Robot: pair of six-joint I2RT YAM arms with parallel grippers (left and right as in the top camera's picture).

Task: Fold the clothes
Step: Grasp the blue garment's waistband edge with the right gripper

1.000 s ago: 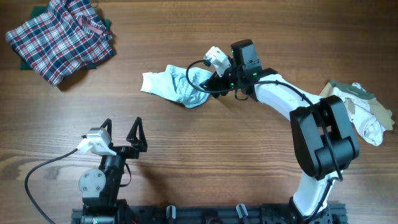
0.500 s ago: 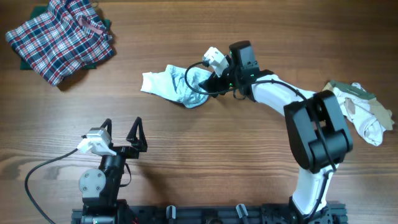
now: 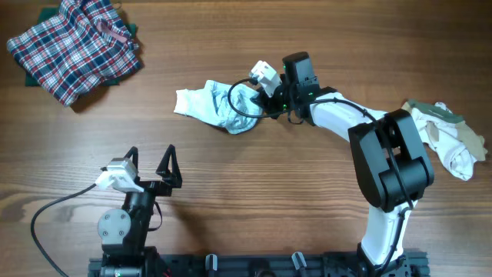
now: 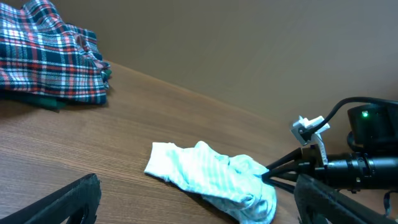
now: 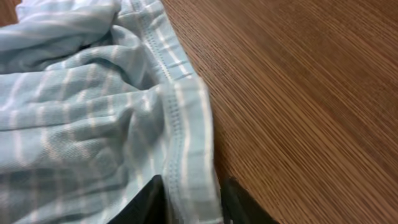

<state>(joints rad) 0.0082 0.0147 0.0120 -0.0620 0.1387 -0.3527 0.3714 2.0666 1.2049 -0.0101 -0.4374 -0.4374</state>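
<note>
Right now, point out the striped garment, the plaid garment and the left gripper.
striped garment (image 3: 209, 106), overhead view, its middle.
plaid garment (image 3: 73, 50), overhead view, its middle.
left gripper (image 3: 151, 151), overhead view, between its fingertips.

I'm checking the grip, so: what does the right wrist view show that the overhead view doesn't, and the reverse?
Only the right wrist view: the striped garment's stitched hem between the right end effector's dark fingers. Only overhead: the plaid garment far left, a beige-and-white pile far right, the left end effector open and idle. Both: the striped garment on the wooden table.
</note>
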